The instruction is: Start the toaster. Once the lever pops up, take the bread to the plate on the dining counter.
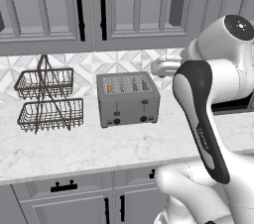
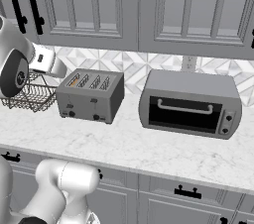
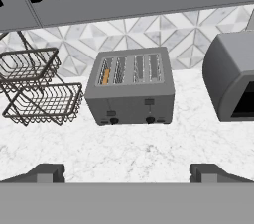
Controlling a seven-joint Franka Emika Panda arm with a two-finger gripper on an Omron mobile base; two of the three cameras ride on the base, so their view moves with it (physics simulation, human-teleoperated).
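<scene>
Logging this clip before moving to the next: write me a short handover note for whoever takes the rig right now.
Claw: open, empty, hanging above the worktop, facing the toaster without touching it.
Toaster: on the marble worktop between the wire basket rack and the toaster oven.
Bread: sitting in the toaster's leftmost slot.
Done: claw lined up in front of the toaster.
Left: wait for the pop, lift the bread out, carry it to the plate on the dining counter.

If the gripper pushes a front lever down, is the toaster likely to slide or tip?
The toaster looks wide, low and flat-based, so tipping seems unlikely. On the smooth marble worktop it may slide slightly if pushed backward.
</scene>
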